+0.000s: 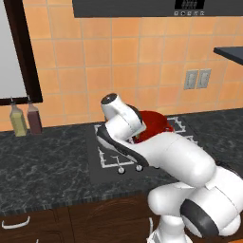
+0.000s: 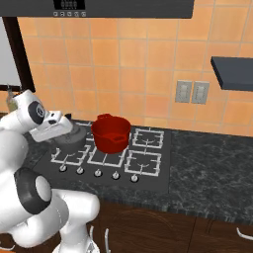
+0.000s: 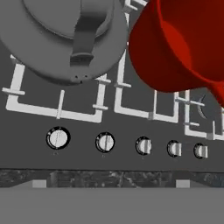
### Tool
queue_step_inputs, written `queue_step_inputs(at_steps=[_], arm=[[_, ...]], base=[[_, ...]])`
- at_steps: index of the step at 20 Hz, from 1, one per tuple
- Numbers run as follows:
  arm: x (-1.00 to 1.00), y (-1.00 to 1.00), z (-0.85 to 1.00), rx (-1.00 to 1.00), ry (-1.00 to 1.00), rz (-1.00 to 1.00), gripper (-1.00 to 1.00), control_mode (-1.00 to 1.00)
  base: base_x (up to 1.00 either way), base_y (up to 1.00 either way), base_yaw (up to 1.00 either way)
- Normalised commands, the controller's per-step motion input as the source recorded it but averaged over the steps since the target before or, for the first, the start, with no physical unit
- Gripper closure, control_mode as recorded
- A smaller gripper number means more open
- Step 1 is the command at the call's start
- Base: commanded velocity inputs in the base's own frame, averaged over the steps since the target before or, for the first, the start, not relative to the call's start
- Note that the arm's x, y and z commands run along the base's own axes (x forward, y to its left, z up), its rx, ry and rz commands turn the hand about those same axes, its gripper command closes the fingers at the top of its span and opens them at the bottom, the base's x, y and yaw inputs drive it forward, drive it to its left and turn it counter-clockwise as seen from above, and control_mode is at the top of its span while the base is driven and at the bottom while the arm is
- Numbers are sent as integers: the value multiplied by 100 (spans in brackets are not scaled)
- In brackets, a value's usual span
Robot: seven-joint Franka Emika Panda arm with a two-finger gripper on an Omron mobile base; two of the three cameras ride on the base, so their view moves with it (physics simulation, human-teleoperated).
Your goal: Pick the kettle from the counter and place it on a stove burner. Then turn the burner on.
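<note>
The dark-grey kettle (image 3: 57, 43) stands upright on the front-left stove burner (image 3: 52, 109), its black handle (image 3: 85, 37) arching over the lid. In the right base view the kettle (image 2: 73, 140) sits just past my hand, left of the red pot. My gripper (image 3: 112, 183) is open and empty, drawn back from the kettle and hovering over the stove's front edge, above the row of silver knobs (image 3: 105, 142). The leftmost knob (image 3: 57, 138) lies straight in front of the kettle's burner. The black counter (image 2: 207, 173) runs on both sides of the stove.
A red two-handled pot (image 2: 111, 132) stands on the middle burner, close to the kettle's right side. Two bottles (image 1: 26, 119) stand at the wall on the left. A dark shelf (image 2: 232, 71) juts out at the right, and a range hood (image 2: 123, 7) hangs overhead.
</note>
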Motion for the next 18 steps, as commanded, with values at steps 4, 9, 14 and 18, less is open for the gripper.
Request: queue_step_inputs(at_steps=[4, 9, 14, 18], arm=[[-65, -2, -94, 21, 3, -18, -100, -100], [0, 38, -65, 34, 0, -24, -100, -100], [19, 26, -5, -1, 2, -4, -100, -100], [38, 26, -12, 0, 0, 0, -100, -100]], base=[[0, 0, 0], [0, 0, 0], [0, 0, 0], [0, 0, 0]])
